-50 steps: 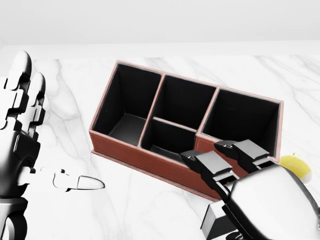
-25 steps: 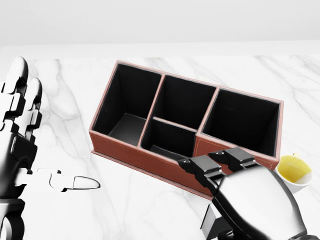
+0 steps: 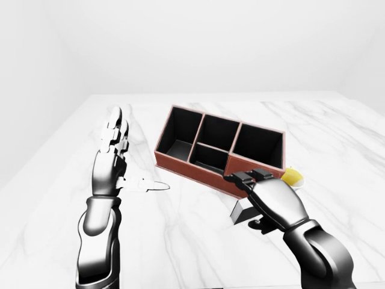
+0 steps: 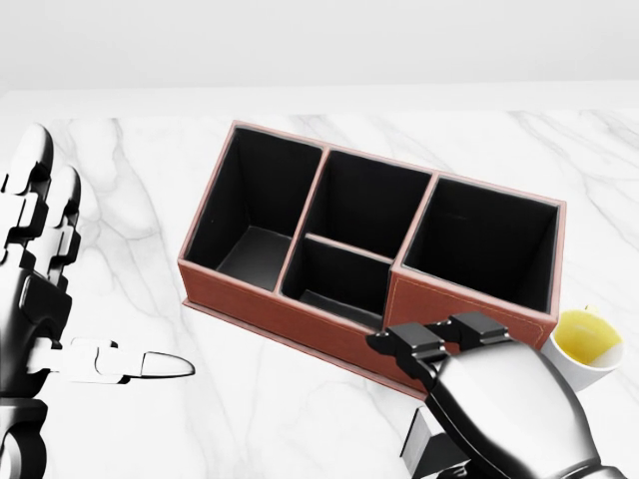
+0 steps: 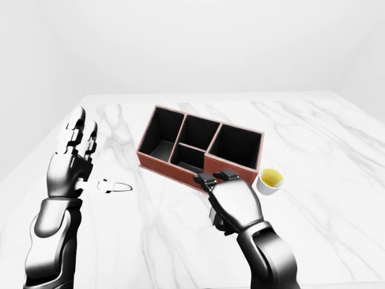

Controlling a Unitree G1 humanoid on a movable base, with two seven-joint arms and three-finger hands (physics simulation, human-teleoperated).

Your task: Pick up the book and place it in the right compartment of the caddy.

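The brown caddy (image 4: 290, 314) stands on the white marble table (image 4: 150, 210), and its black right compartment (image 4: 484, 244) holds nothing. Below the caddy's right end lies the grey book (image 3: 242, 210), mostly hidden under my right hand (image 4: 431, 342). That hand hovers palm-down over the book, its fingers (image 3: 249, 177) stretched and hooked over the book's upper edge by the caddy wall, not visibly closed round it. At the left of the view my left hand (image 3: 129, 159) is raised and open, fingers up and thumb pointing right, holding nothing.
A small white cup (image 4: 587, 344) of yellow liquid sits just right of the caddy's lower right corner, close to my right hand. The caddy's left compartment (image 4: 255, 205) and two middle compartments (image 4: 364, 205) are also empty. White walls surround the table.
My right hand has drawn back toward the bottom of the head view and sunk lower over the book, uncovering the cup. The left hand has dropped slightly. Book and caddy have not moved.
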